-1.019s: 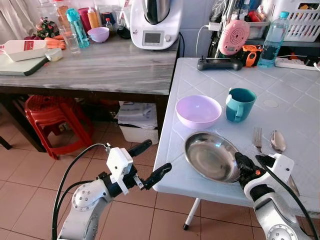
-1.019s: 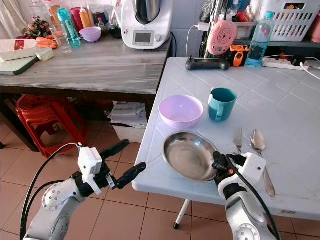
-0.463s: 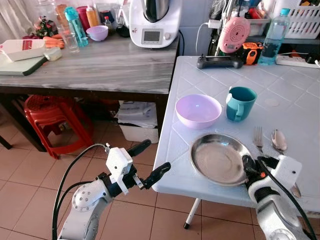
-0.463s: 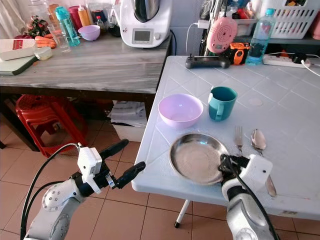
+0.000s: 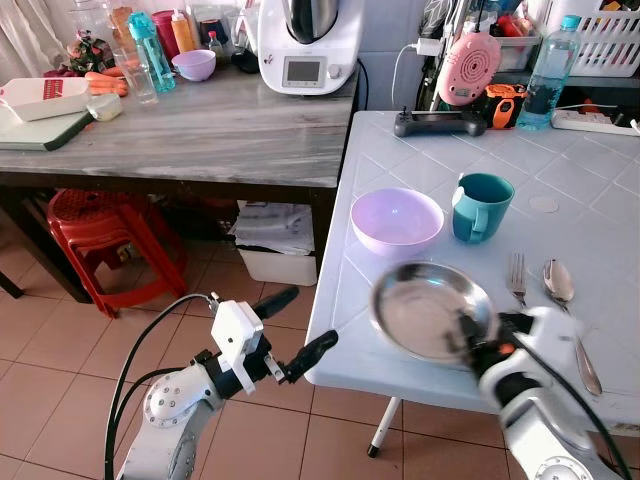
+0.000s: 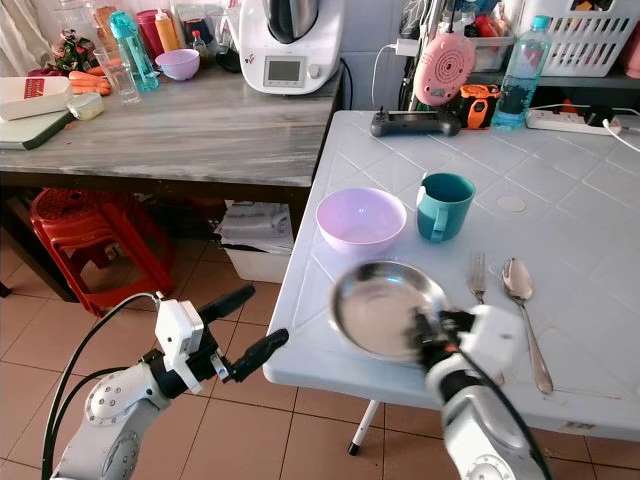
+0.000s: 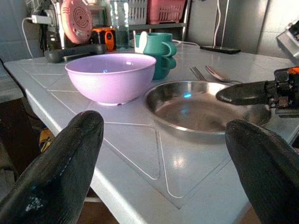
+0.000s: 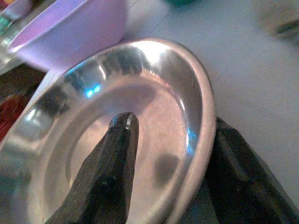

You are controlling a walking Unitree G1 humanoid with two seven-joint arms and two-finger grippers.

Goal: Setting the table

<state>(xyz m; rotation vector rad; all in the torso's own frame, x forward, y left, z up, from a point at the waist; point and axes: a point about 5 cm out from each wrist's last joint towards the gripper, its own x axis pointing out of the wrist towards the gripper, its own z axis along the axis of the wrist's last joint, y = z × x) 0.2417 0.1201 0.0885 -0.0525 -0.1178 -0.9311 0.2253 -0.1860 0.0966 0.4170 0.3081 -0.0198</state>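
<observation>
A round steel plate [image 5: 425,310] lies near the front edge of the white tiled table [image 5: 600,230], blurred by motion. My right gripper [image 5: 480,335] is shut on the plate's near right rim. In the right wrist view one finger [image 8: 110,172] lies inside the plate [image 8: 154,93] and the other under its rim. Behind the plate stand a purple bowl [image 5: 397,220] and a teal mug [image 5: 482,207]. A fork [image 5: 516,277] and a spoon [image 5: 557,283] lie to its right. My left gripper [image 5: 310,316] hangs open beside the table's left edge, holding nothing.
A grey wooden counter [image 5: 200,125] with bottles and a white kitchen machine [image 5: 308,45] adjoins the table on the left. A red stool [image 5: 100,235] and a box [image 5: 275,245] sit beneath it. A water bottle [image 5: 547,75] and a black controller [image 5: 440,123] stand at the table's back.
The plate, held by my right gripper, slid right and then back left, and is blurred now. My left arm has dropped slightly.
</observation>
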